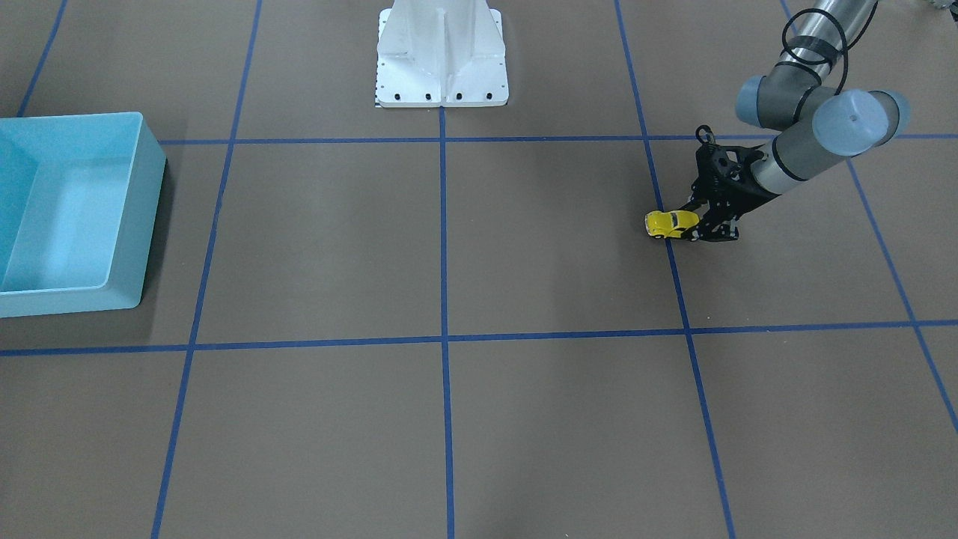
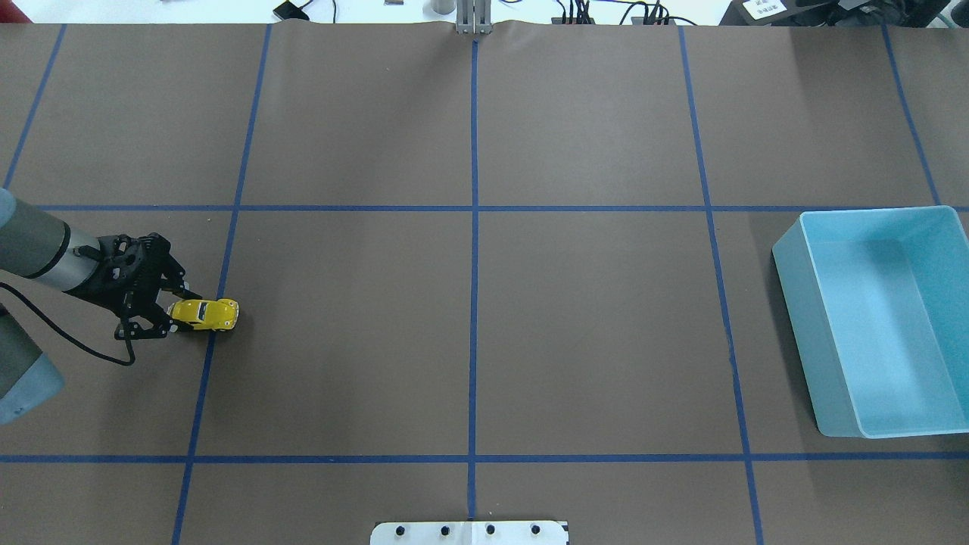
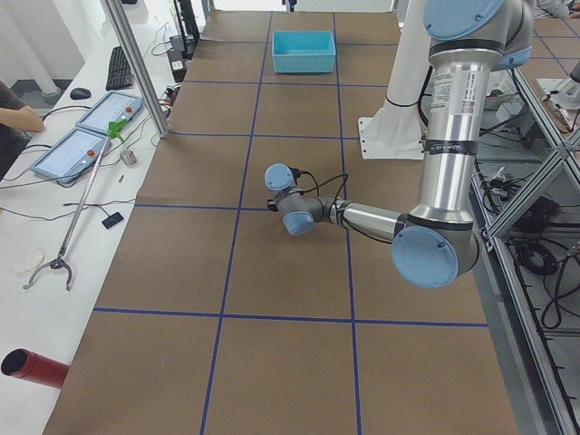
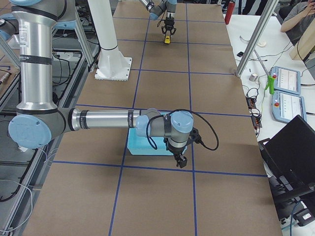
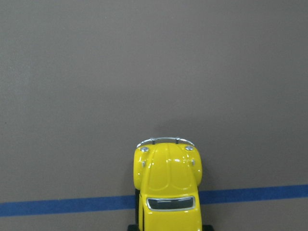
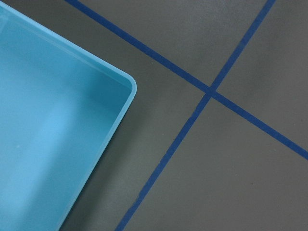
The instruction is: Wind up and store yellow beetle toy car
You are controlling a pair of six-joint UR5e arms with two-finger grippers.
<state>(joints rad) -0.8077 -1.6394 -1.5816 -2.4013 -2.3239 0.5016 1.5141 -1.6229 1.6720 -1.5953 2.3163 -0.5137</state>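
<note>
The yellow beetle toy car (image 2: 208, 314) is seen on the worktop (image 2: 469, 318) at 9 o'clock overhead, its rear pinched by the left tool (image 2: 176, 313). The right tool (image 4: 181, 161) is open.

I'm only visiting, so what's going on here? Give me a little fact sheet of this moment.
toy: yellow beetle toy car, upright on the table, straddling a blue tape line
left gripper: fingers flank the car's rear, apparently gripping
store: light blue bin, empty, far from the car
right gripper: near the bin's corner; open
</note>
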